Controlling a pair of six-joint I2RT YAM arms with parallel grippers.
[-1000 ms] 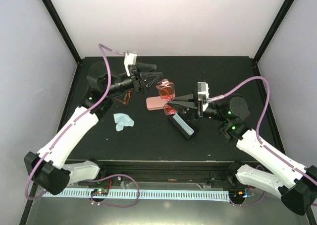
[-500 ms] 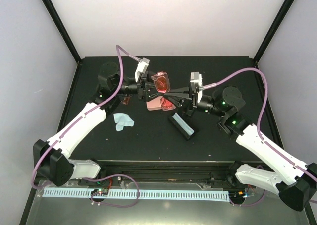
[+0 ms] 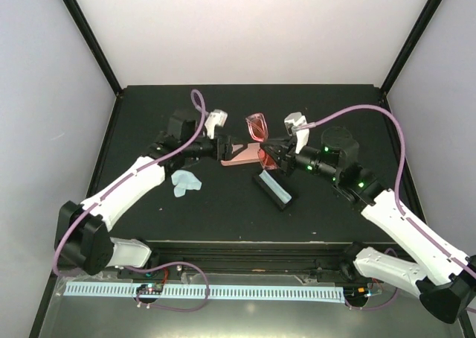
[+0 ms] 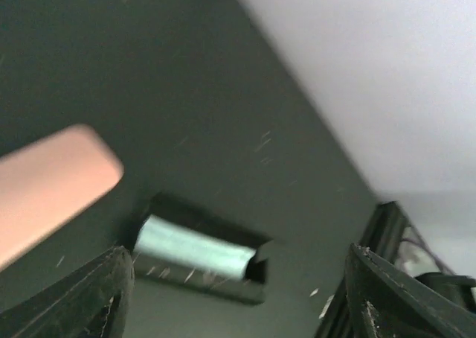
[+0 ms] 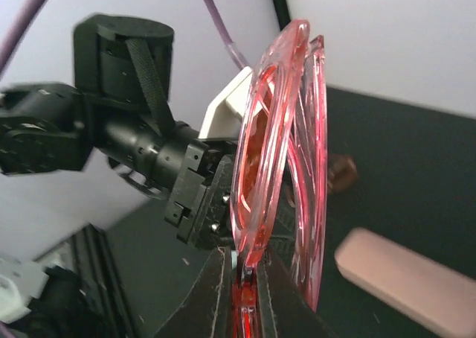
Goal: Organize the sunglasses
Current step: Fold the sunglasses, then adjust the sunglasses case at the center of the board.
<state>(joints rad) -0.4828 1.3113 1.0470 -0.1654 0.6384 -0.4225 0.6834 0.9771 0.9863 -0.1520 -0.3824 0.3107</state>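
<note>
My right gripper (image 3: 272,153) is shut on the red-pink sunglasses (image 3: 257,126) and holds them folded and upright above the table. The right wrist view shows its jaws (image 5: 248,267) pinching the frame's middle, between the two lenses. My left gripper (image 3: 229,145) is open and empty, just left of the sunglasses, over the pink case (image 3: 242,156). Its fingers (image 4: 89,301) stand wide apart, with the pink case (image 4: 52,189) and the open black case (image 4: 197,252) beyond. A small brownish shape (image 5: 339,173), perhaps the amber pair, lies on the table behind; the top view hides it.
The open black case (image 3: 276,189) holding a light blue cloth lies in front of the pink case. A loose light blue cloth (image 3: 184,182) lies to the left, by the left forearm. Black frame posts stand at the table's back corners.
My left gripper has come down over the pink case. My right gripper has turned the red-pink sunglasses upright and drawn them slightly right.
</note>
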